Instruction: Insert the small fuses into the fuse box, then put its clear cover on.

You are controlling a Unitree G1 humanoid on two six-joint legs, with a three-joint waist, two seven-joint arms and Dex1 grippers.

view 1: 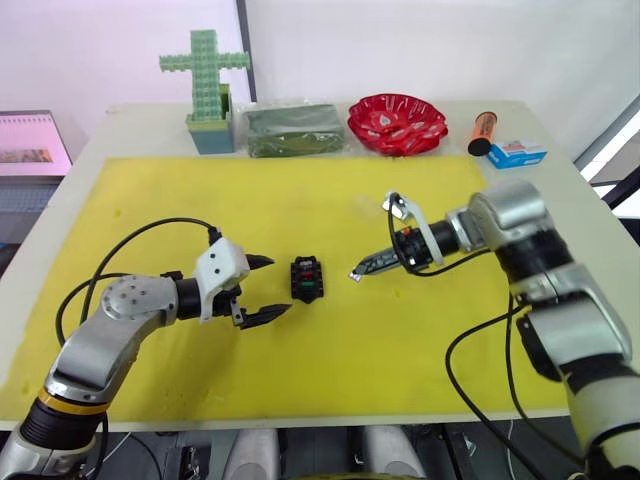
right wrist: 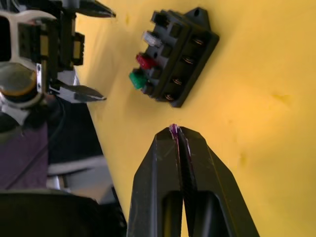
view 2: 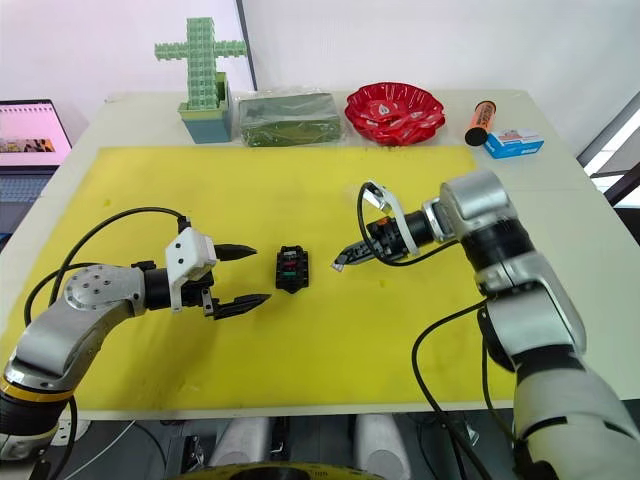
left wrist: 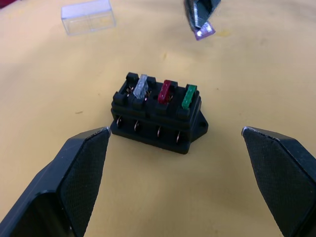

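- black slotted fuse box [left wrist: 158, 114] is holding pale grey, red and green fuses.
- left pincer [view 1: 258, 290] is gaping wide, empty.
- right pincer [right wrist: 178, 136], at the box's 3 o'clock, is pinching a purple fuse [left wrist: 204, 31].

White wall [view 1: 420, 40] behind a pale table [view 1: 560, 150] with yellow mat [view 1: 300, 200]

a lab-style test bench: a white table [view 1: 560, 190] under a yellow mat [view 1: 400, 330], odd props lined up behind the mat, a laptop [view 2: 30, 135] beside the table, bare white walls.
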